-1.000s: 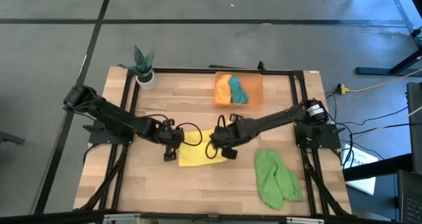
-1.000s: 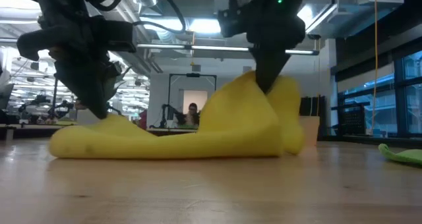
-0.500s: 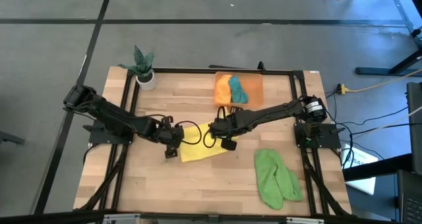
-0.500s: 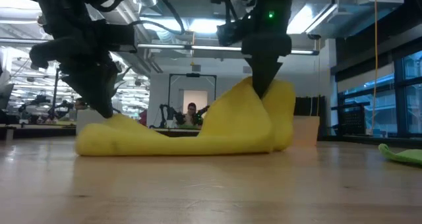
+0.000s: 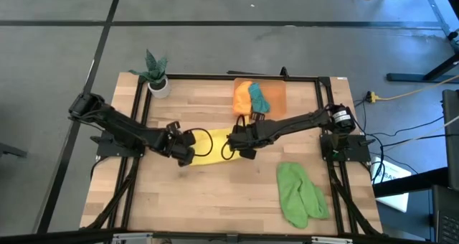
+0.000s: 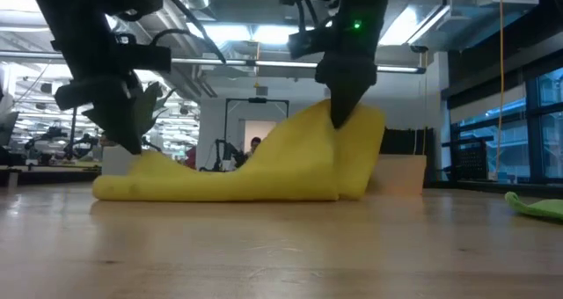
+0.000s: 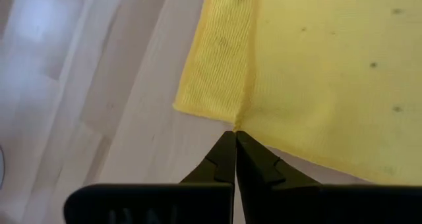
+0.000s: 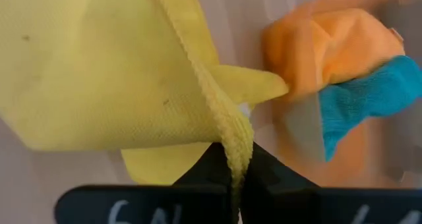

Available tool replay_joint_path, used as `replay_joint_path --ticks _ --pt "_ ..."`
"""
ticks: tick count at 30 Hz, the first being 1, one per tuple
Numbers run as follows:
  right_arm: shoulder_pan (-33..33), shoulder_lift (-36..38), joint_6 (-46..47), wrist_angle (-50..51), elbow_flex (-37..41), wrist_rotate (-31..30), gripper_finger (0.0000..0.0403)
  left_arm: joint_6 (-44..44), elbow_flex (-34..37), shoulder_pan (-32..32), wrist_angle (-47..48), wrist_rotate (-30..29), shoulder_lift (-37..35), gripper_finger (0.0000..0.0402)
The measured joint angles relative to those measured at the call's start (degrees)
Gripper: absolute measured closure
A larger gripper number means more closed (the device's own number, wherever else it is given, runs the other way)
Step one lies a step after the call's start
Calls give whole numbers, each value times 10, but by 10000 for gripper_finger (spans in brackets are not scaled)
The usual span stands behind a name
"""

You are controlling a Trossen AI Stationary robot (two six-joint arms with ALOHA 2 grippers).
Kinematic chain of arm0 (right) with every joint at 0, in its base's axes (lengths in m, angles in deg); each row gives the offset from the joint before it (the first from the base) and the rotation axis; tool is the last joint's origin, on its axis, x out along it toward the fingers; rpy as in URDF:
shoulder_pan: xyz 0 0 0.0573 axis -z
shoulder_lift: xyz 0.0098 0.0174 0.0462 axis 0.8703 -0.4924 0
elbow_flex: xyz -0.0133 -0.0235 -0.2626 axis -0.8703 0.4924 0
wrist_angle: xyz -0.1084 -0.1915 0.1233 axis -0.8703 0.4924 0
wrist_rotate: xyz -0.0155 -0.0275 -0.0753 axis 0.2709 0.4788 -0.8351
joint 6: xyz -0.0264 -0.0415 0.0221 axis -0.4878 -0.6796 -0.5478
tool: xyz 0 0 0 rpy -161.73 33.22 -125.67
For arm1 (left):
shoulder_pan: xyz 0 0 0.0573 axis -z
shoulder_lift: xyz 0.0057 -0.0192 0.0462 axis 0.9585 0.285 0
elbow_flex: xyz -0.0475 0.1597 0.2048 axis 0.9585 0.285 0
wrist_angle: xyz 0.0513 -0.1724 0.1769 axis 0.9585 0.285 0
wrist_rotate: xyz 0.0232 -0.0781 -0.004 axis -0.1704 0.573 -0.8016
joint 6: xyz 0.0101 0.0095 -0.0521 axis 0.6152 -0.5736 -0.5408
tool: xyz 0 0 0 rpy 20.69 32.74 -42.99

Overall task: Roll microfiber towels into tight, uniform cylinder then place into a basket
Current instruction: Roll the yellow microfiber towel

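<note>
The yellow towel lies mid-table, folded over itself; it also shows in the low view. My left gripper is shut on the towel's left end, low over the table. My right gripper is shut on its right end, held higher, as the low view shows. The orange basket stands at the far edge and holds the orange towel and the teal towel. The light green towel lies crumpled at the near right. My left gripper pinches the yellow towel's edge near its left corner between its two shut fingers, coming slanting down from the table's left. That end sits low, on or just above the table. My right gripper pinches a folded edge of the yellow towel between its two fingers, pointing down from above. That end is lifted into a peak, and the cloth slopes down slack from it to the table.
A white pot with a green plant stands at the far left corner. A black frame runs round the tabletop. Bare wood lies along the near edge, left of the green towel.
Both grippers have gone toward the table's far edge, staying shut on the yellow towel. The whole towel has come over with them. Its right end stays raised.
</note>
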Motion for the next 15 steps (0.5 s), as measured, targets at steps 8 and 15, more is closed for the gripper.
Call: replay_joint_path --ticks 8,15 --pt "-23 0 -1 25 -22 117 391 -1 -44 29 41 -4 -2 401" --pt "-56 0 -30 15 -22 251 391 29 -77 73 78 69 -2 401"
